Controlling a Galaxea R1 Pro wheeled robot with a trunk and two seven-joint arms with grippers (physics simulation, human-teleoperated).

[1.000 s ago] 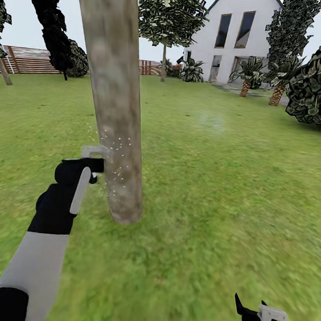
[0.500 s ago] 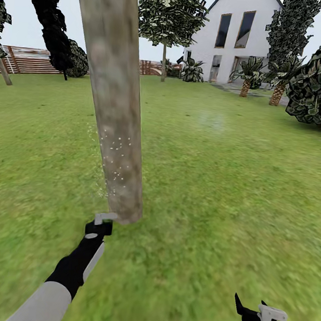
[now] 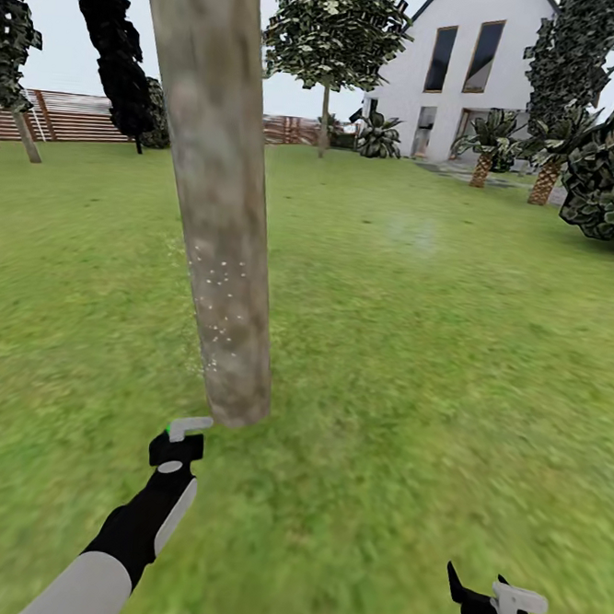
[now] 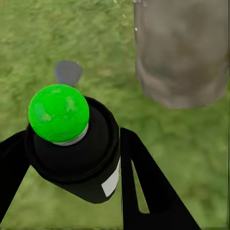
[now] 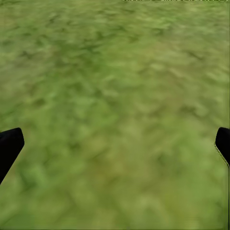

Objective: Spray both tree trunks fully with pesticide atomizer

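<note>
Head view: the left gripper [image 3: 178, 435] hangs low on the grass beside the base of the trunk [image 3: 221, 245], which carries pale spray specks.

Left wrist view: its fingers clamp the atomizer [image 4: 76, 148], a small, rigid, probably light bottle, best held round its body.

Right wrist view: the right gripper [image 5: 115, 143] is spread wide, empty.

The left arm [image 3: 132, 533] is held low at about 7 o'clock, with the left gripper [image 3: 179, 435] closed around the pesticide atomizer [image 4: 74, 143], which is clamped between both dark fingers [image 4: 143, 187]. The right gripper [image 3: 496, 604] is held low at about 5 o'clock, its fingers spread wide apart.
</note>
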